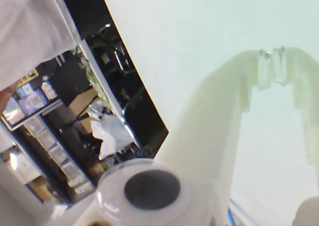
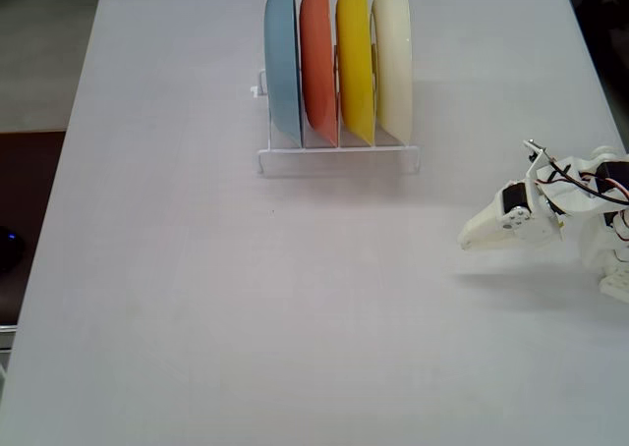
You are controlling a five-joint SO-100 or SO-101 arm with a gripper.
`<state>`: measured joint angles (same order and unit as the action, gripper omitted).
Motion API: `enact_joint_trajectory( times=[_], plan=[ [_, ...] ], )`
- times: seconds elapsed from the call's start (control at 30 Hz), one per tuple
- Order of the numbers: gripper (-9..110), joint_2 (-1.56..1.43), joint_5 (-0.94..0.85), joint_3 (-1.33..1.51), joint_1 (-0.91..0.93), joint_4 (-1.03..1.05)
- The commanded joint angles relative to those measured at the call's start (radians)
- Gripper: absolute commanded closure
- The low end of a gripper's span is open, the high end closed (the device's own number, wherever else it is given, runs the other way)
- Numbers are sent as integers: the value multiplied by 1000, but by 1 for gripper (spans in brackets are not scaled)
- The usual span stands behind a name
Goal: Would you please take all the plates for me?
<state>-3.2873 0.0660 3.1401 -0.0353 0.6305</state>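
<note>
Fixed view: unmarked plates [image 2: 337, 61] racked.

Smooth, seemingly plastic plates [image 2: 337, 61] stand in a white wire rack [image 2: 337, 157] on the matt table [image 2: 246, 299].

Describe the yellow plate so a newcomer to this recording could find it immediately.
In the fixed view, look to the far edge of the table, where a white wire rack holds four plates standing on edge. The yellow plate is third from the left, between the orange-red plate and the cream-white plate.
</note>
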Motion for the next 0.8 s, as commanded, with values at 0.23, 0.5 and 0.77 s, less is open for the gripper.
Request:
enact_joint_trajectory(
  times=[0.23, 0.5, 0.77],
  plan=[
    [102, -21, 2, -2, 8, 5],
    [102, -21, 5, -2, 8, 5],
    [102, -21, -34, -161, 28, 52]
  ],
)
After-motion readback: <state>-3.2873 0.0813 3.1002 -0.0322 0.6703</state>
